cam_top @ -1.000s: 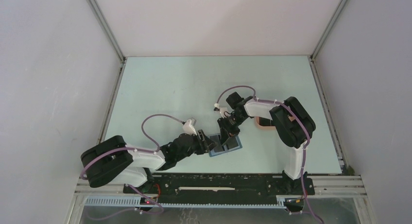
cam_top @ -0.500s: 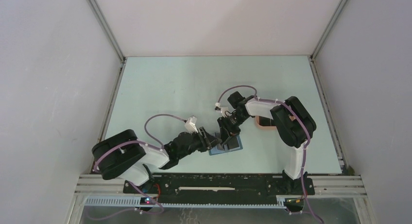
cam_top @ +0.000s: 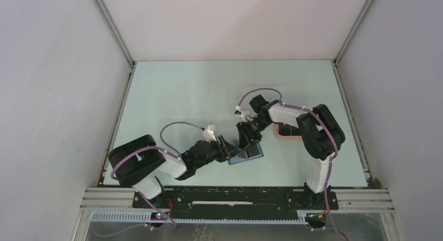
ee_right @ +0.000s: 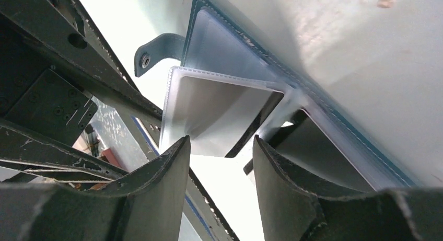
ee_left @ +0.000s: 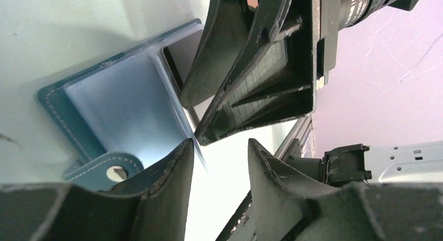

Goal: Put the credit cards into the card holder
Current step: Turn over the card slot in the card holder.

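The card holder (cam_top: 245, 154) lies open on the table, dark blue outside and light blue inside (ee_left: 125, 100). Its snap tab (ee_left: 113, 172) sits beside my left finger, and the same tab (ee_right: 154, 53) shows in the right wrist view. A clear sleeve (ee_right: 217, 107) stands up from the holder. A dark credit card (ee_right: 321, 149) sits in a pocket under the clear plastic. My left gripper (cam_top: 228, 148) (ee_left: 219, 147) is open at the holder's left edge, nothing between its fingers. Just above the holder my right gripper (cam_top: 247, 139) (ee_right: 222, 144) hangs open and empty.
A peach-pink tray (cam_top: 286, 137) with something dark in it sits right of the holder, partly behind the right arm. The right gripper's fingers (ee_left: 245, 79) fill the upper left wrist view. The metal rail (cam_top: 235, 191) runs along the near edge.
My right gripper has opened and drawn back a little from the card holder. The left arm has swung right, and the holder has shifted slightly right with it.
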Robot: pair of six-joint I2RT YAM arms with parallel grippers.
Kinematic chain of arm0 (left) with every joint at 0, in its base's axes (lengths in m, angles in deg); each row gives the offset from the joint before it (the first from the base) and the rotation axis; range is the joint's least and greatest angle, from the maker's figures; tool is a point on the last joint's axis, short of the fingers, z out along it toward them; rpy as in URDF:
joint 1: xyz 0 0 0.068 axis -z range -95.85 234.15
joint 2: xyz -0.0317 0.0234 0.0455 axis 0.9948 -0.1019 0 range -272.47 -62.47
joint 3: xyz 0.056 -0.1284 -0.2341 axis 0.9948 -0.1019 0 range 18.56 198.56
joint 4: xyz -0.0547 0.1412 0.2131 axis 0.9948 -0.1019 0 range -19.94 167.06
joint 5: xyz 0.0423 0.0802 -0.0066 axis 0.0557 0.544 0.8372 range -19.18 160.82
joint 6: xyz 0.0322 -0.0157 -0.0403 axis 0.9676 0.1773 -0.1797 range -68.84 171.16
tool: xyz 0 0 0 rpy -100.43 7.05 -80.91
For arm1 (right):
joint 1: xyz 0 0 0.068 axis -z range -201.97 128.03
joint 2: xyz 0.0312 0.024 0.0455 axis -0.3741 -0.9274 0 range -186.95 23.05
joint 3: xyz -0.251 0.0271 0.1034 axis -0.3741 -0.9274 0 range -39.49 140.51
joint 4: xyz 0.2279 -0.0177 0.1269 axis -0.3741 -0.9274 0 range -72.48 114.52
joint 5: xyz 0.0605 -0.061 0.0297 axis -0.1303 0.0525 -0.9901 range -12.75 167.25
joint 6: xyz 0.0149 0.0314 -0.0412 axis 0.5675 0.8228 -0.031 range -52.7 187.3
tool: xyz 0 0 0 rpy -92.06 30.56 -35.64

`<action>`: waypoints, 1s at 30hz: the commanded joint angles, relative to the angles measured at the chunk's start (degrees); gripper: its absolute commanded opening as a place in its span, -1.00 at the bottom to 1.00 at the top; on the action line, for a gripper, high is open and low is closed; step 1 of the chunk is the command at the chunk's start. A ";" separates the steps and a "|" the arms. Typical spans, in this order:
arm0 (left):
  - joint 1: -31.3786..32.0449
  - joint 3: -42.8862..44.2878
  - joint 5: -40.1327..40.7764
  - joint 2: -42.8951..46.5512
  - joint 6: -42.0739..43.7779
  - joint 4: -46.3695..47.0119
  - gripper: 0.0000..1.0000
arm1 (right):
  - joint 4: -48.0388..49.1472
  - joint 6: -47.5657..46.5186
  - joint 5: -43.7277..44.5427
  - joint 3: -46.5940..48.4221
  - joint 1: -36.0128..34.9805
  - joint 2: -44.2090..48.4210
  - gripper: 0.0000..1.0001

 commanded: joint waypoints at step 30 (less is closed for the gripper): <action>-1.43 19.74 -7.30 -5.42 10.88 -13.74 -0.01 | -6.22 -13.81 -4.02 3.22 22.67 23.84 0.07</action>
